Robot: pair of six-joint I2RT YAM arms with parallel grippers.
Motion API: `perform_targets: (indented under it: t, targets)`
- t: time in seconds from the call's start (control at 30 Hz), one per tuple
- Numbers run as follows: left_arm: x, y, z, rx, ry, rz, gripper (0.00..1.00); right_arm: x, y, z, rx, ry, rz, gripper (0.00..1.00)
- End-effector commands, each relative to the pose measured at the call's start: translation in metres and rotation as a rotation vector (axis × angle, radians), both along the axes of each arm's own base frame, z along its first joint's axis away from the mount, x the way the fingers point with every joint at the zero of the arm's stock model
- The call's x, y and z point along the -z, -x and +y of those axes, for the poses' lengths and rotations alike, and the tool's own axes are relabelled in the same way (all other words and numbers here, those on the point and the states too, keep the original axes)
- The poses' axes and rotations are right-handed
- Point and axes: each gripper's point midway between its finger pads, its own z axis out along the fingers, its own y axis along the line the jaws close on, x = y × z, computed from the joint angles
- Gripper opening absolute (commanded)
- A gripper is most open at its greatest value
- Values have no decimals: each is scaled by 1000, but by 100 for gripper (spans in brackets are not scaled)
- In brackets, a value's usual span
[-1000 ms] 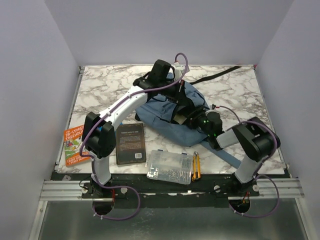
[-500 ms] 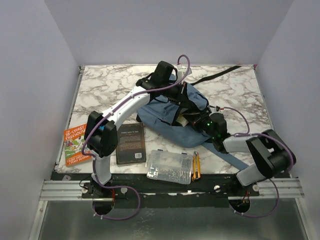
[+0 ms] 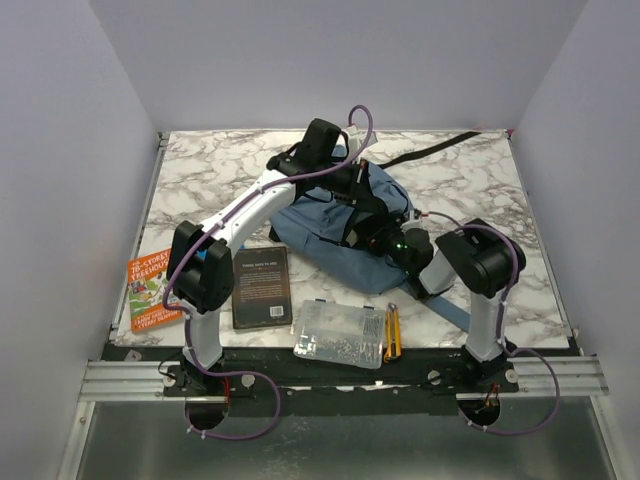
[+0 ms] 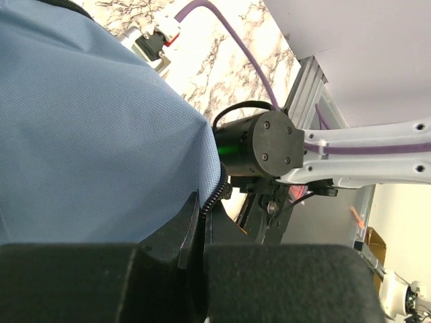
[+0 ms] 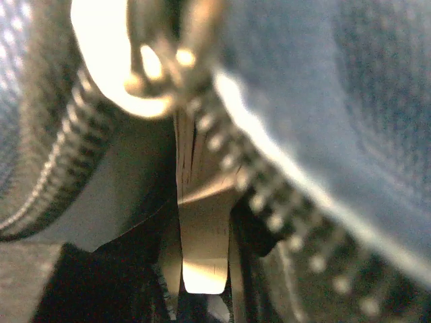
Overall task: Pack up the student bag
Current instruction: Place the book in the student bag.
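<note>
The student bag [image 3: 320, 225], blue-grey fabric, lies mid-table and fills the left of the left wrist view [image 4: 87, 121]. My left gripper [image 3: 358, 188] [image 4: 202, 202] is shut on the bag's edge, with the black zipper teeth [image 4: 219, 192] running between its fingers. My right gripper [image 3: 385, 240] reaches into the bag's opening from the right. In the blurred, very close right wrist view, a tan zipper pull [image 5: 202, 229] hangs from the metal slider [image 5: 155, 67] down between the dark fingers, and the right gripper [image 5: 202, 269] is partly open around it.
A dark book [image 3: 261, 287] and a colourful book [image 3: 150, 290] lie front left. A clear plastic case [image 3: 338, 333] and a yellow-and-black tool [image 3: 392, 332] lie at the front edge. The bag's black strap [image 3: 430, 152] trails to the back right. White walls enclose the table.
My right arm's elbow swung out right, then folded back in toward the bag, while its gripper stayed at the bag's opening and closed partway. The left gripper kept its hold.
</note>
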Motion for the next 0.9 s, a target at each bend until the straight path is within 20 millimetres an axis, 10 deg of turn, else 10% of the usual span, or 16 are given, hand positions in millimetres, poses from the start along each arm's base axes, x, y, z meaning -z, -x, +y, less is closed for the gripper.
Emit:
perform_targets:
  t: [0.0,0.37,0.6,0.87]
  targets:
    - [-24,8,-8,54,71,-32,0,-5,11,-13,36,70,46,39]
    - [-11,-12,1,-27,46,7,0,14,56,-45,42,299,319,80]
    - [-16,-8,0,-17,63,15,0,14,63,-67,83,472,440,81]
    - [-21,1,-6,14,88,32,0,-5,52,-62,90,430,339,58]
